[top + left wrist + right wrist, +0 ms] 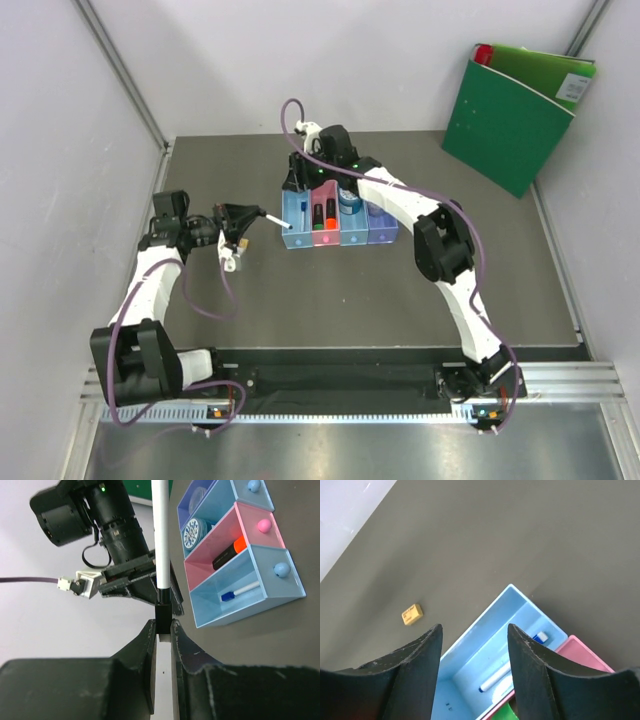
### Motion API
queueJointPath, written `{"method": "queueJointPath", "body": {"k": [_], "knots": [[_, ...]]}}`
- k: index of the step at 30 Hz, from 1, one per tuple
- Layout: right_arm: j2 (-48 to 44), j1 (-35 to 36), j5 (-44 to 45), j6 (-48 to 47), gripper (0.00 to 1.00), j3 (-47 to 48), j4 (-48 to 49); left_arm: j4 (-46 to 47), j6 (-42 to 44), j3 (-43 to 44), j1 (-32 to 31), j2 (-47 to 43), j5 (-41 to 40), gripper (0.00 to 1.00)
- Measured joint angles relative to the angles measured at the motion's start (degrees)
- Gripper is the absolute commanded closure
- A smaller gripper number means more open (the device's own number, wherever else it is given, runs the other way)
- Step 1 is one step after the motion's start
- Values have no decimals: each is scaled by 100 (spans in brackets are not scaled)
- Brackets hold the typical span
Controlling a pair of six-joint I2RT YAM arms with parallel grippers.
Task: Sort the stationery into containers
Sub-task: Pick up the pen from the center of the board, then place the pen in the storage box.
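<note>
Over on the left, the left gripper [252, 214] has its jaws pinched on a thin white pen [272, 219], which points toward the row of four bins [384, 236] on the dark counter [400, 300]. The right gripper [297, 184] hangs above the light blue bin nearest the pen. A green binder [510, 115] leans at the back right.

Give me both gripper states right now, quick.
Left gripper: shut on the thin white pen.
Right gripper: open, nothing between the jaws.
</note>
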Motion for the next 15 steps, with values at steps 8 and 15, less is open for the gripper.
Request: {"method": "queueJointPath", "body": {"k": [8, 15], "knots": [[-647, -175, -507, -92, 50, -579, -420, 417, -2, -2, 96, 542, -20, 100], [-1766, -247, -1032, -92, 53, -1054, -592, 1110, -2, -9, 96, 1394, -70, 100]]}}
